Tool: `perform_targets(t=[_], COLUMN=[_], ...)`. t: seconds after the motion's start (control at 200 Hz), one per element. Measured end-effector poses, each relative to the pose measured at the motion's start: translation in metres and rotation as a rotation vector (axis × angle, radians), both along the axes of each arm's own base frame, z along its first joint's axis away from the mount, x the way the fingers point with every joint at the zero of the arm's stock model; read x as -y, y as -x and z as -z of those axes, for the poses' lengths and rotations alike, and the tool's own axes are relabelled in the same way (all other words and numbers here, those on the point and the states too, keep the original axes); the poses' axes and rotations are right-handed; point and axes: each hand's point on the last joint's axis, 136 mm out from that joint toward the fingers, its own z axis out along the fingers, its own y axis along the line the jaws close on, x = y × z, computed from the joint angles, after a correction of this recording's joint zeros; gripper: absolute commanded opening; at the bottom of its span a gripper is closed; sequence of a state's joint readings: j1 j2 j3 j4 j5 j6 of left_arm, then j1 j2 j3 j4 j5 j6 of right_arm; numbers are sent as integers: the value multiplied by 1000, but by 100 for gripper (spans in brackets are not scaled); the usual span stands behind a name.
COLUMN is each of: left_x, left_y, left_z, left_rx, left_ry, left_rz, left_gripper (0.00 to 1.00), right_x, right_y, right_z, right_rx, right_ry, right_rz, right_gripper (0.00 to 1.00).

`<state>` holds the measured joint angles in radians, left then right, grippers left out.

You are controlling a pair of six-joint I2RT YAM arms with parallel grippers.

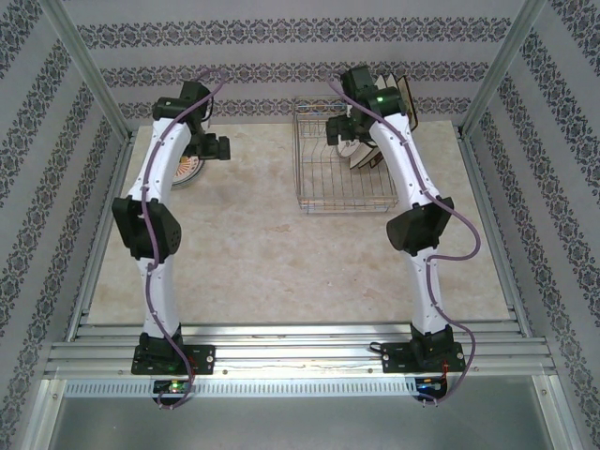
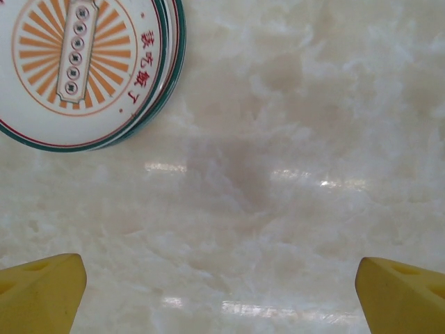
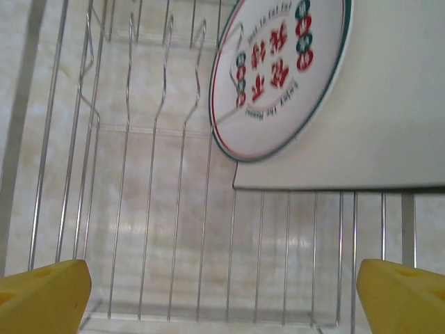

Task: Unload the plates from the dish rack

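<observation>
L gripper [image 2: 222,299] is wide open w/ nothing in it. Its two yellow fingers [image 2: 42,292] sit at the bottom corners of the left wrist view, & only bare table [image 2: 278,174] lies between them. A small stack of round plates [image 2: 76,69] lies flat on the table, up & to the left of the fingers, not touching them. The top plate is white w/ orange rays, red marks & a green rim. In the top view this stack is at the far left of the table, just beside the tip of the left arm.

R gripper [image 3: 222,299] is wide open too & holds nothing. It hangs over the dish rack [image 1: 328,187], which stands at the back of the table, just right of centre. In the right wrist view the thin silver wires of the rack run under the fingers. A round plate [image 3: 278,76] w/ red & green marks stands on its edge in the rack, past the fingers. Right behind it is a bigger cream plate [image 3: 375,125] w/ a straight edge. Can't tell if the two plates touch. The fingers are apart from both plates.
</observation>
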<state>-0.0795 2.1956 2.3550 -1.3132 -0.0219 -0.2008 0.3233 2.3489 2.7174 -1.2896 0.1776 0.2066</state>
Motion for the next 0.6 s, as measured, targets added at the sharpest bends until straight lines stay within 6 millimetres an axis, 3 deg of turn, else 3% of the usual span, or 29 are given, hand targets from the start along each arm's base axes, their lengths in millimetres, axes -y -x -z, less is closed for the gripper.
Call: perform_targets(t=[0.19,0.38,0.6], left_x=[-1,0,0], left_y=[5,0,0], left_z=[22,23,23], left_rx=[-89,-97,-105], left_ry=[-10,-9,-10], left_rz=[10,14,17], left_gripper=[100,100,100], right_x=[12,29,34], right_y=[-39,-70,-93], right_z=[18,47,53], right_rx=[81,127,195], right_ry=[37,95,71], right_rz=[86,163,199], right_gripper=[98,98,98])
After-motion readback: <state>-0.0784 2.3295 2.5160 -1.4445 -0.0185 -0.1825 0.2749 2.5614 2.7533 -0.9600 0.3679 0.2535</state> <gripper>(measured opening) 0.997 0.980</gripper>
